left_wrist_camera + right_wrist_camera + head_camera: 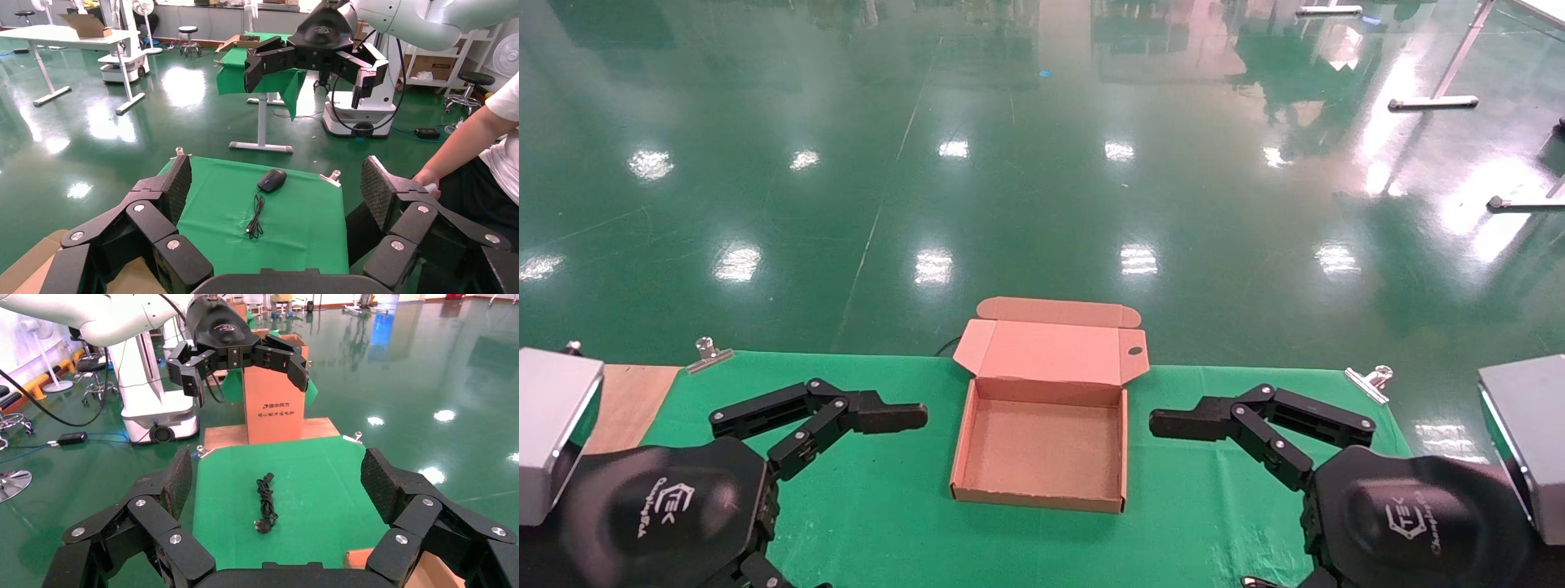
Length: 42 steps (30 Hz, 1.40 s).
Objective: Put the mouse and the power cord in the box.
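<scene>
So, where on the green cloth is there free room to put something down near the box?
The box is open and empty inside. Bare green cloth lies between the box and the left end effector, and likewise toward the right end effector, and in front of the box. Both end effectors, open, hover close beside the box's sides, so passing there is tight.

Green-clothed table (pixel 878 523) bearing open box (pixel 1042 449), mouse (pixel 272 180), power cord (pixel 265 503)

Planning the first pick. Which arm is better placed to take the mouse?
Probably the right. The left wrist view shows the mouse lying on the green cloth under the open right gripper, past the box from the left gripper. The head view does not show it.
</scene>
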{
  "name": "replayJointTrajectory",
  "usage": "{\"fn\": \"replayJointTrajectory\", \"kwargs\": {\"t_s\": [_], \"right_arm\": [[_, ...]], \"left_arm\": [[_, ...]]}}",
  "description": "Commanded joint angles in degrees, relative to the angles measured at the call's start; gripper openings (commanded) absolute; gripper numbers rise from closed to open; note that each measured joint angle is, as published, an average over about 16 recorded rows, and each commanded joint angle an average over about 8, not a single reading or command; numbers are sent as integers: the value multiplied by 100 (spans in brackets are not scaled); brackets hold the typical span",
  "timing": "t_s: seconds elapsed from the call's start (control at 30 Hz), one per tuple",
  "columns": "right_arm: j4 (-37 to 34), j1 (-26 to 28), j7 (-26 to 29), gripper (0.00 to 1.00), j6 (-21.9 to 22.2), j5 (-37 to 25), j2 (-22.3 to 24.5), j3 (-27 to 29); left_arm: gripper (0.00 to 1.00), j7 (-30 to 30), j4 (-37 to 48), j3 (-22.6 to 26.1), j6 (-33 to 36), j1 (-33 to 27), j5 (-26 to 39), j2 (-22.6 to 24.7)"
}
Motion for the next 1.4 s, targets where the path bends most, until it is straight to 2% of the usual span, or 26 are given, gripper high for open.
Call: {"fn": "replayJointTrajectory", "kwargs": {"t_s": [0.03,1.4], "right_arm": [[0,0,0,100,0,0,0,0],[0,0,0,100,0,0,0,0]], "left_arm": [[100,0,0,0,0,0,0,0],[100,0,0,0,0,0,0,0]]}}
